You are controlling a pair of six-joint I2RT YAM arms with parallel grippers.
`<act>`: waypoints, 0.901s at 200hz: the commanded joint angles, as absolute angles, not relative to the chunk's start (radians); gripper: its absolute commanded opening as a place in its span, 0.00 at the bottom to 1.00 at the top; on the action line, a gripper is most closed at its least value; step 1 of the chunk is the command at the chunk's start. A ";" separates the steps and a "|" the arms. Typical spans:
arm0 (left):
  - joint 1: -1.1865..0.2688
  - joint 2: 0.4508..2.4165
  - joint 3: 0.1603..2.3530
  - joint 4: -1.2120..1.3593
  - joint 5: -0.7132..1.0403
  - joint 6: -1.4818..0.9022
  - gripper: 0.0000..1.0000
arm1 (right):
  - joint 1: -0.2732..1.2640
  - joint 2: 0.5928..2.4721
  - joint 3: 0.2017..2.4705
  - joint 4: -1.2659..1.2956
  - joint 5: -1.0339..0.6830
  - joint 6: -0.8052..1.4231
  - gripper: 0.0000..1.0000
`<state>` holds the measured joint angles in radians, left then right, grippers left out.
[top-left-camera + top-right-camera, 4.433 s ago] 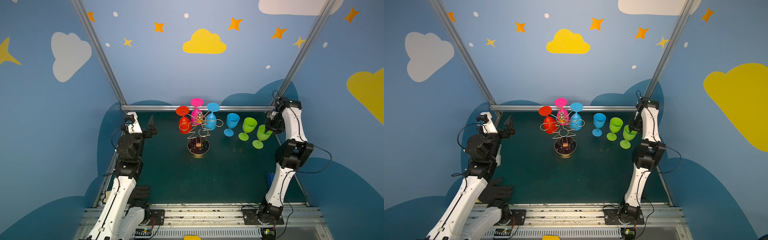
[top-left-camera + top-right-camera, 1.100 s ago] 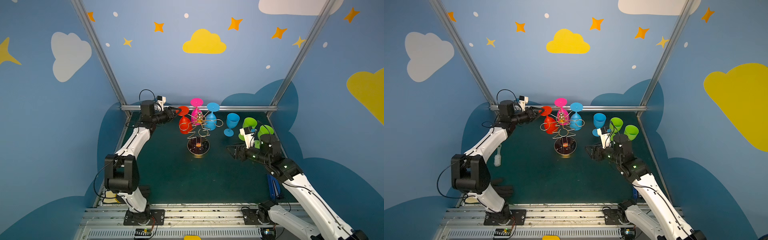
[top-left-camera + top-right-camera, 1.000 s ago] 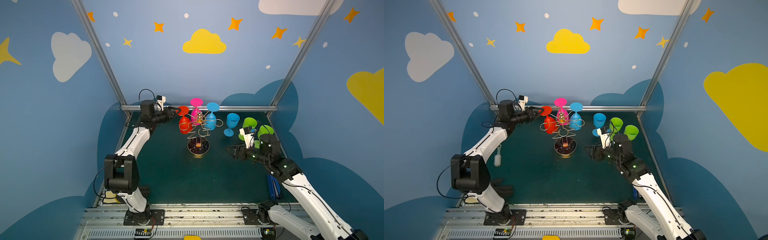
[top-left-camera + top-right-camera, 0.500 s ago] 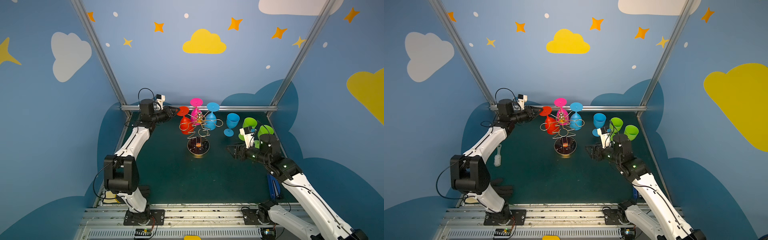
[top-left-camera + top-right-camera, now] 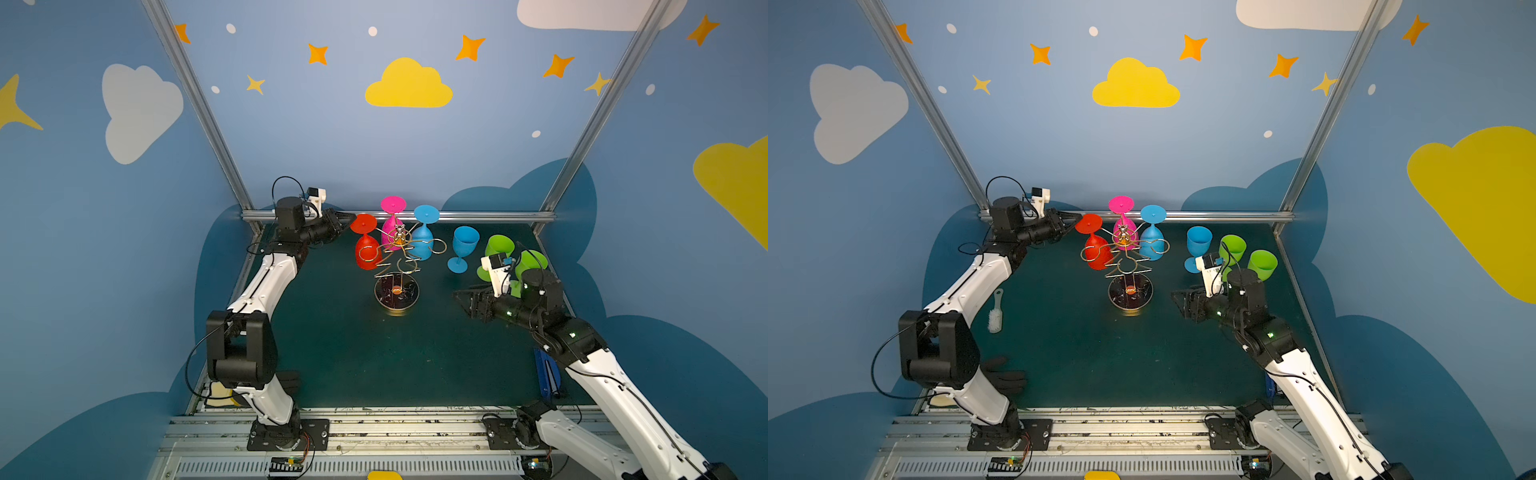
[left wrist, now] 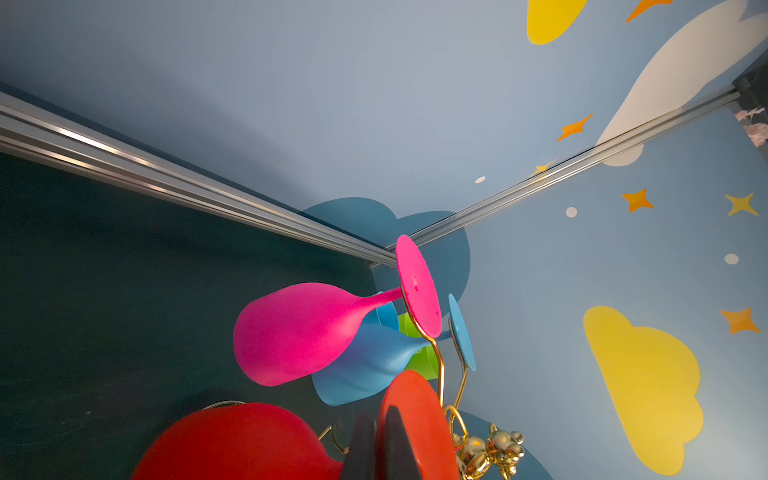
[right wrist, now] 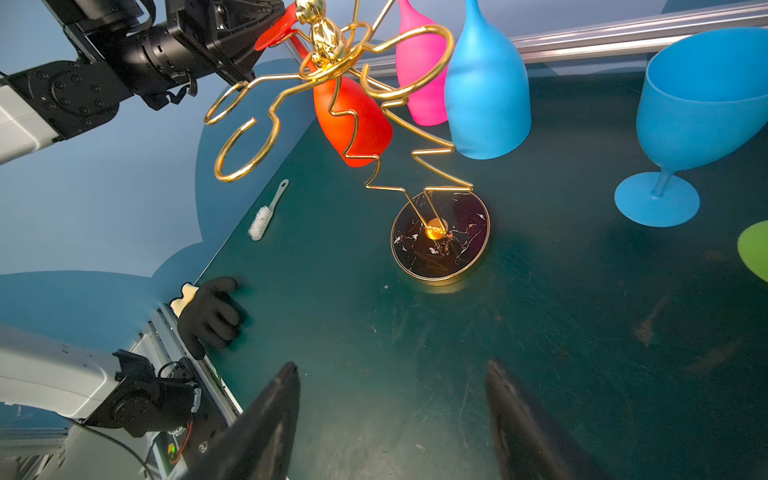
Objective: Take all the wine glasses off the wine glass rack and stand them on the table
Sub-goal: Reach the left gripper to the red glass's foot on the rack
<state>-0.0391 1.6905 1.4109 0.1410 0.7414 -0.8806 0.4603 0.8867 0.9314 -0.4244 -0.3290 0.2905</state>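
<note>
The gold wire wine glass rack (image 5: 397,269) (image 5: 1128,266) (image 7: 439,232) stands mid-table on its dark disc base. Three glasses hang upside down from its arms: a red wine glass (image 5: 365,250) (image 5: 1098,252) (image 7: 353,120), a pink one (image 5: 391,227) and a blue one (image 5: 423,244). My left gripper (image 5: 348,219) (image 5: 1074,220) (image 6: 379,419) reaches in from the left and is shut on the rim of the red glass's round foot (image 6: 424,411). My right gripper (image 5: 459,297) (image 5: 1177,301) (image 7: 391,365) hovers open and empty over the mat, right of the rack's base.
A blue glass (image 5: 463,246) and two green glasses (image 5: 500,248) (image 5: 532,262) stand upright at the back right, close behind my right arm. A white brush (image 5: 995,312) and a black glove (image 5: 1005,379) lie along the left edge. A blue tool (image 5: 545,370) lies at the right edge.
Over the last second my left gripper has closed on the red glass's foot. Both arms came in earlier from the back corners; the right arm now stays still.
</note>
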 commanded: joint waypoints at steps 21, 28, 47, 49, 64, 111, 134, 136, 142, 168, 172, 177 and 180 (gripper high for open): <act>-0.031 1.652 1.408 0.181 0.768 -0.913 0.03 | 0.465 0.871 0.946 -0.431 -0.319 0.287 0.70; -0.031 1.651 1.407 0.184 0.769 -0.916 0.03 | 0.465 0.870 0.946 -0.431 -0.318 0.287 0.70; -0.032 1.648 1.405 0.194 0.773 -0.929 0.03 | 0.466 0.868 0.945 -0.431 -0.314 0.287 0.70; -0.031 1.648 1.404 0.195 0.773 -0.931 0.03 | 0.466 0.868 0.945 -0.431 -0.315 0.287 0.70; -0.029 1.646 1.401 0.211 0.781 -0.950 0.03 | 0.466 0.867 0.943 -0.431 -0.314 0.286 0.70; -0.028 1.646 1.394 0.275 0.808 -1.023 0.03 | 0.466 0.867 0.940 -0.431 -0.314 0.287 0.70; -0.028 1.645 1.393 0.292 0.816 -1.045 0.03 | 0.466 0.867 0.938 -0.429 -0.311 0.286 0.70; -0.028 1.645 1.392 0.294 0.816 -1.047 0.03 | 0.466 0.867 0.938 -0.429 -0.311 0.286 0.70; -0.028 1.644 1.391 0.302 0.818 -1.056 0.03 | 0.467 0.867 0.937 -0.430 -0.311 0.286 0.70; -0.028 1.641 1.390 0.330 0.824 -1.086 0.03 | 0.466 0.865 0.937 -0.432 -0.307 0.286 0.70; -0.028 1.640 1.389 0.332 0.825 -1.088 0.03 | 0.466 0.864 0.937 -0.433 -0.307 0.285 0.70; -0.028 1.637 1.390 0.332 0.825 -1.089 0.03 | 0.466 0.864 0.937 -0.433 -0.307 0.285 0.70; -0.028 1.636 1.391 0.332 0.825 -1.090 0.03 | 0.466 0.864 0.937 -0.433 -0.307 0.284 0.70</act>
